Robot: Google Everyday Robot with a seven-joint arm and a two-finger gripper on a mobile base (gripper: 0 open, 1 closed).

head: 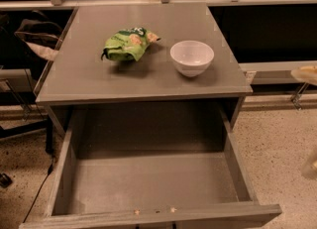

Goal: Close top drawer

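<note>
At the far right edge of the view, only pale slivers of the gripper [306,74] show. It hangs in the air above the floor [277,139], apart from the furniture. The jaws are wide open.

Left of the jaws and lower in the view, the top drawer [148,183] stands pulled far out from under the grey desk [89,82], its inside facing up. Also left of the jaws, a white bowl [192,57] sits on the desk. Left of the bowl lies a crumpled green bag [126,44].

The floor is pale and speckled. A metal rail [277,0] runs behind the desk, in front of dark glass.
</note>
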